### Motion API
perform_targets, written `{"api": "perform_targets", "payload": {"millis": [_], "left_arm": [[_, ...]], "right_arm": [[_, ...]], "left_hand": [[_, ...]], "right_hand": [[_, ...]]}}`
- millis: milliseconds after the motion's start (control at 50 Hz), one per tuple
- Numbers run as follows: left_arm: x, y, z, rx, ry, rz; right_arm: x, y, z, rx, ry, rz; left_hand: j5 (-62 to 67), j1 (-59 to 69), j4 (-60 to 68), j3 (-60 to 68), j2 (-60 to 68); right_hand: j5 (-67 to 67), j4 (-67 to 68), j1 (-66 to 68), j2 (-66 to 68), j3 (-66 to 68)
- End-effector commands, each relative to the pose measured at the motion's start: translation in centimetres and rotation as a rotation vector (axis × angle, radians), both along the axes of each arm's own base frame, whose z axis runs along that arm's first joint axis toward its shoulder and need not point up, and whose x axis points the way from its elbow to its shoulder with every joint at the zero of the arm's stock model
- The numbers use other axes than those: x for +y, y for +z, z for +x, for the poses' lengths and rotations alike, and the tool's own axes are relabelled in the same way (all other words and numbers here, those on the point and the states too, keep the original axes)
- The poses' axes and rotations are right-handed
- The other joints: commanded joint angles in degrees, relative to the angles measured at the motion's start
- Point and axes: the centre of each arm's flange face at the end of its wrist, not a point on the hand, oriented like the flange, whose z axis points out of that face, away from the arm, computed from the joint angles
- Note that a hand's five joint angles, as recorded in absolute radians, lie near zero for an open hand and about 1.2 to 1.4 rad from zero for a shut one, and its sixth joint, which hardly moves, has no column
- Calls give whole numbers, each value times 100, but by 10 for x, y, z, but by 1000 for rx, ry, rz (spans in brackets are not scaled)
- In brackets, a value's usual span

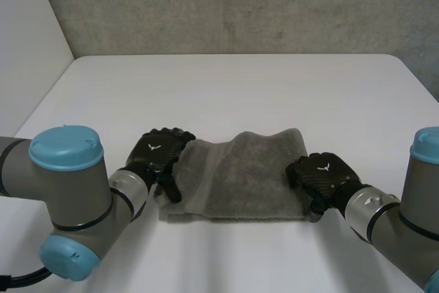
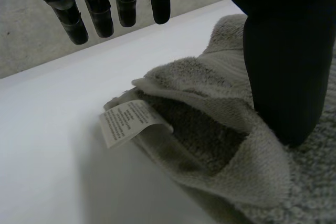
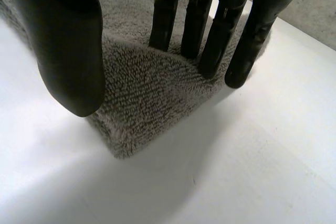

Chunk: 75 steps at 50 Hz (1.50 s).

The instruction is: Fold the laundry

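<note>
A grey terry towel [image 1: 240, 176] lies folded on the white table [image 1: 233, 87], near its front edge. My left hand [image 1: 156, 154] rests at the towel's left edge. In the left wrist view its fingers [image 2: 100, 14] are straight above the bare table and its thumb [image 2: 283, 66] presses on the towel [image 2: 210, 150], beside a white care label [image 2: 126, 121]. My right hand [image 1: 322, 176] is at the towel's right edge. There its straight fingers [image 3: 210, 30] touch the top of a towel corner [image 3: 147, 93], and the thumb [image 3: 73, 51] stands apart, with no cloth pinched.
A grey concrete wall [image 1: 240, 5] runs behind the table, with a white panel [image 1: 27, 32] at the far left. Bare tabletop stretches between the towel and the wall. Both arms [image 1: 68, 197] come in along the front edge.
</note>
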Motion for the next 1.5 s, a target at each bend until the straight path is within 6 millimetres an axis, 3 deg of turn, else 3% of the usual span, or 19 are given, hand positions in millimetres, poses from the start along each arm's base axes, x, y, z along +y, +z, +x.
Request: {"api": "perform_targets", "payload": {"millis": [20,100,220,340,440,500,540,660,720,760,780,800,840,940,980,1060,1320,1400,1500], "left_arm": [[-2,4,5,-9,48,-11],[0,13,7,5,55,-23],[6,27,10,15,55,-34],[7,65,12,58,61,-111],[3,103,14,112,74,-206],[2,126,16,140,90,-264],[2,136,18,153,100,-291],[5,162,24,190,137,-363],[7,161,25,194,137,-357],[8,160,24,200,136,-351],[8,158,24,206,136,-340],[8,155,24,212,137,-326],[7,152,23,219,137,-314],[5,139,20,221,133,-270],[3,131,18,212,134,-247],[-4,102,14,192,142,-162],[14,3,5,60,124,126],[15,1,4,55,122,130],[9,33,0,112,117,47]], "right_arm": [[-3,-10,1,1,-7,-12],[-11,-6,-1,14,-47,-42],[-22,9,-2,83,-87,-137],[-19,33,17,147,8,-288],[38,72,89,162,323,-551],[54,73,103,169,397,-589],[83,63,132,190,546,-634],[121,28,157,216,755,-598],[130,5,161,251,821,-538],[128,1,161,261,798,-509],[128,1,161,261,797,-509],[123,7,159,250,750,-500],[118,17,158,215,687,-487],[87,60,144,-4,429,-392],[52,79,122,-163,240,-276],[28,86,103,-298,106,-159],[8,18,91,-259,74,170],[5,-10,92,-215,62,228],[2,-4,94,-203,72,193]], "left_hand": [[57,153,168,167,168],[57,153,168,167,168],[40,137,151,150,151],[7,103,118,117,118],[-10,86,101,100,101],[-27,69,84,83,84],[-27,69,84,83,84],[-61,36,50,50,50],[-61,36,50,49,50],[-61,36,50,49,50],[-77,19,34,33,34],[-78,19,33,33,33],[-78,19,33,33,33],[-78,19,33,33,33],[-78,19,33,33,33],[-78,19,33,33,33],[-27,69,84,83,84],[-27,69,84,83,84],[-10,86,101,100,101]], "right_hand": [[1680,1706,1695,1672,1682],[4174,4200,4189,4166,4176],[4181,4206,4195,4173,4182],[4181,4206,4195,4173,4182],[4181,4206,4195,4173,4182],[4181,4206,4195,4173,4182],[4181,4206,4195,4173,4182],[4181,4206,4195,4173,4182],[3615,3641,3630,3607,3616],[-233,-207,-218,-241,-231],[-254,-228,-239,-262,-252],[-2286,-2260,-2271,-2294,-2284],[-2819,-2794,-2805,-2827,-2818],[-2819,-2794,-2805,-2827,-2818],[-2819,-2794,-2805,-2827,-2818],[-2819,-2794,-2805,-2827,-2818],[-2819,-2794,-2805,-2827,-2818],[-2819,-2794,-2805,-2827,-2818],[-2819,-2794,-2805,-2827,-2818]]}}
